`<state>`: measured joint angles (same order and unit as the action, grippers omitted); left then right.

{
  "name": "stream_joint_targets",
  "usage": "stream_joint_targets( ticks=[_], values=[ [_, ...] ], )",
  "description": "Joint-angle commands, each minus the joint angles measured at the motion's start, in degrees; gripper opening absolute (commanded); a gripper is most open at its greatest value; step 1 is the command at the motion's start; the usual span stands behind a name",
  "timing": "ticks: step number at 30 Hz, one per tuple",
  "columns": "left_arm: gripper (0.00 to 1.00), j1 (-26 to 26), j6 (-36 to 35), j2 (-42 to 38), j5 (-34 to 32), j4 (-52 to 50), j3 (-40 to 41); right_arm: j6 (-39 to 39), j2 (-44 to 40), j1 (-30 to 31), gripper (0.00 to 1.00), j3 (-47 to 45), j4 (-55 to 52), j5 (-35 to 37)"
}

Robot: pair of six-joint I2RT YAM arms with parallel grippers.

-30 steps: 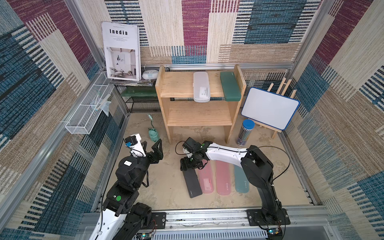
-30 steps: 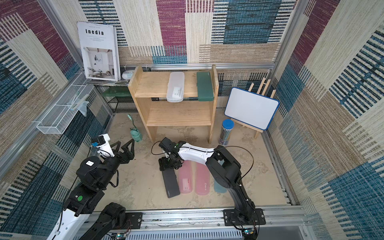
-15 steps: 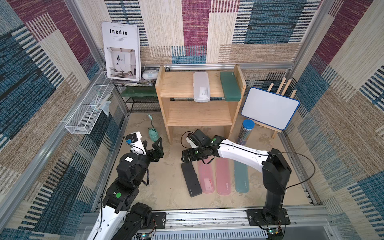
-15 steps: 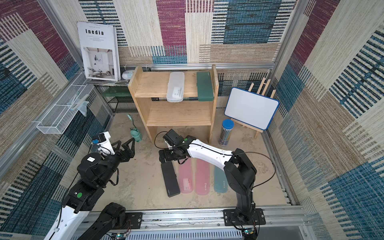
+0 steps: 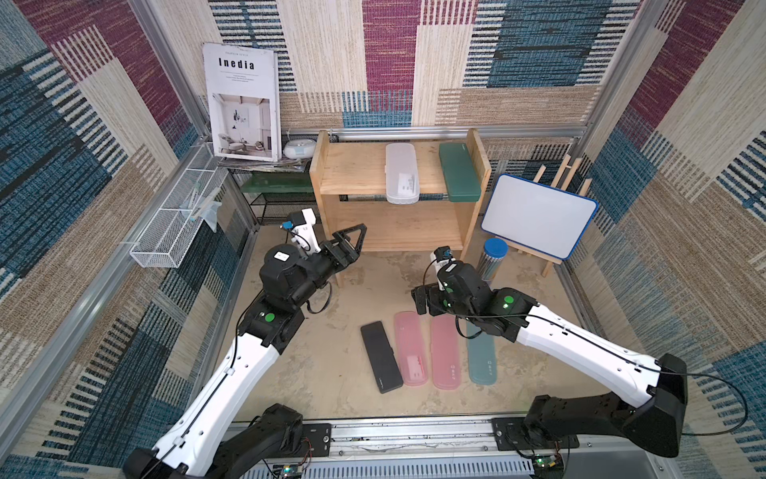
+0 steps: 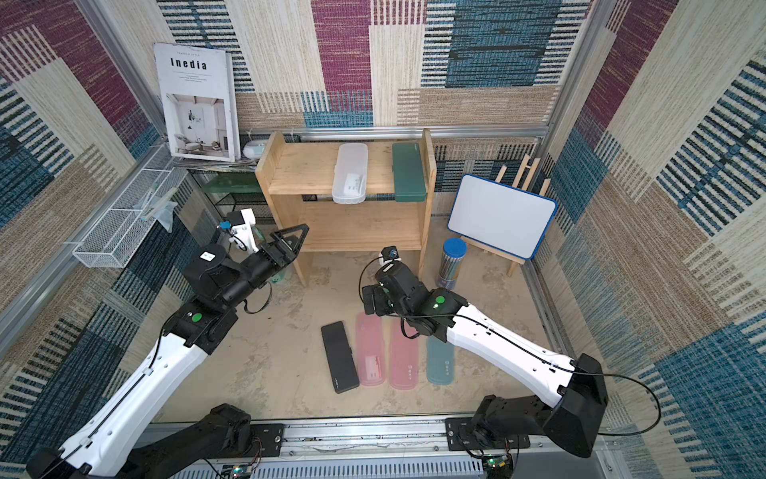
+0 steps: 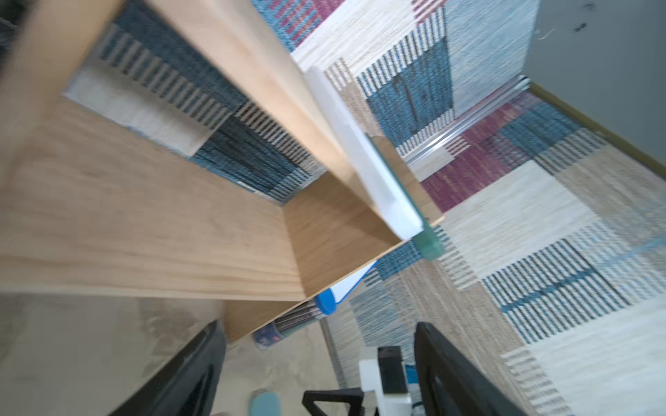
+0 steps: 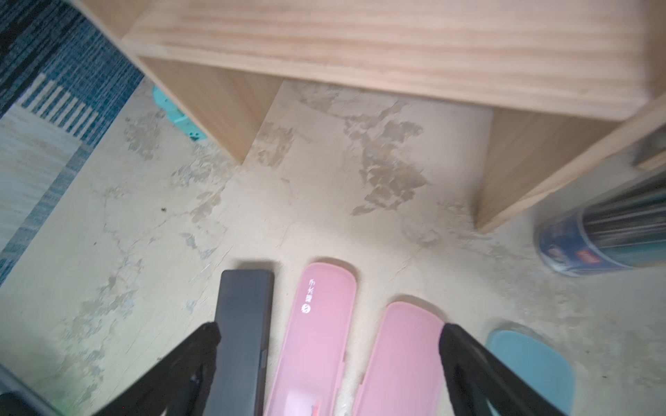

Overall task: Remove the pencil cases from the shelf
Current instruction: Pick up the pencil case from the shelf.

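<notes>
The wooden shelf (image 5: 373,178) stands at the back. A frosted white pencil case (image 5: 401,174) and a dark green one (image 5: 458,172) lie on its top tier, both overhanging the front edge. On the floor lie a dark grey case (image 5: 380,356), two pink cases (image 5: 410,348) (image 5: 444,352) and a teal case (image 5: 483,361), side by side. My left gripper (image 5: 352,242) is open and empty in front of the shelf's left post, at lower-tier height. My right gripper (image 8: 329,331) is open over the far ends of the pink cases, holding nothing.
A blue-lidded cylinder of pencils (image 5: 493,259) stands by the shelf's right leg. A whiteboard on an easel (image 5: 539,215) is to its right. A black wire rack (image 5: 282,203), a white wire basket (image 5: 174,232) and a propped book (image 5: 244,103) line the left side.
My right gripper has drawn back to the right from the dark grey case's far end and opened wider. My left gripper has risen and moved toward the shelf.
</notes>
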<state>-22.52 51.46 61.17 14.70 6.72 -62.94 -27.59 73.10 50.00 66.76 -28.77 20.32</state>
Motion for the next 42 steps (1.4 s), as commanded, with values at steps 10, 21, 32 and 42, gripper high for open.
stream_joint_targets(
  ticks=[10, 21, 32, 42],
  values=[
    [0.87, -2.0, 13.1, 17.9, 3.9, 14.3, -12.9, 1.4, -4.1, -5.8, 1.00, -1.4, 0.4, 1.3],
    [0.70, -3.9, 13.9, 26.1, 4.2, 10.5, -22.4, 1.2, -6.1, -8.0, 1.00, -3.2, 0.7, 0.2],
    [0.34, -4.4, 12.4, 24.4, 1.9, 7.1, -20.8, 1.2, -6.9, -8.5, 1.00, -4.0, 0.4, 0.1],
    [0.16, -4.4, 9.3, 19.3, -0.3, 7.4, -15.5, 1.4, -8.0, -8.5, 1.00, -3.8, 1.7, -3.0]
  ],
)
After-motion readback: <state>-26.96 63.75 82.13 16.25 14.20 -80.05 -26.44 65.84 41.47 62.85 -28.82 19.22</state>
